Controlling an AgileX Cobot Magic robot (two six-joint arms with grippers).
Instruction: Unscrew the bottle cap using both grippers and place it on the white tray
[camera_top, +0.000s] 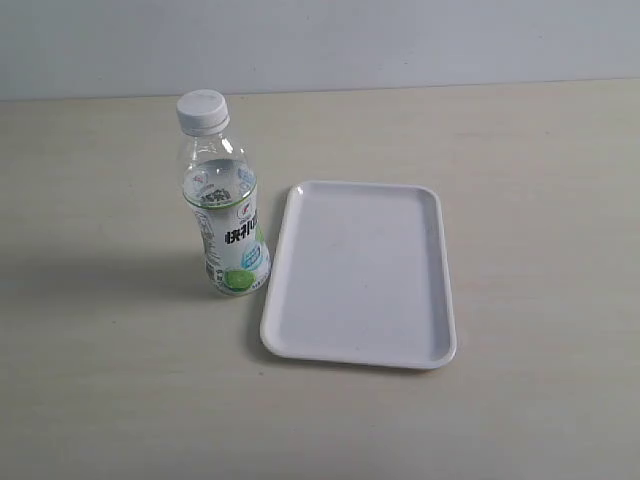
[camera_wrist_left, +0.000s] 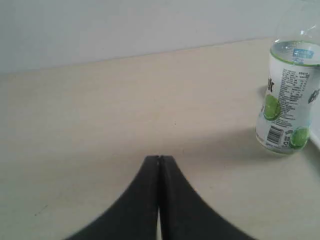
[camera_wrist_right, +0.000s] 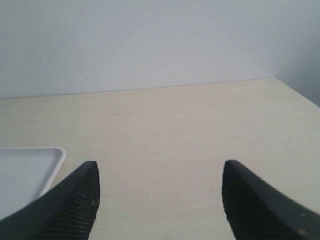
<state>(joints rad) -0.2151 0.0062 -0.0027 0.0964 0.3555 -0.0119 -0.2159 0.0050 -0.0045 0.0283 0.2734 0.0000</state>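
Standing capped, the bottle (camera_top: 226, 222) shows dark characters (green fruit below).

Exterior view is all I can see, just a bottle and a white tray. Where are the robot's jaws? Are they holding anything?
Observer: The left gripper has its jaws pressed shut on nothing. The bottle stands ahead of it, well apart.
Operator: And the other one?
Observer: The right gripper has its jaws wide open and empty. A corner of the white tray shows near it.
Operator: What's on the side of the bottle I can't see?
Observer: Small print, a barcode and green fruit pictures.
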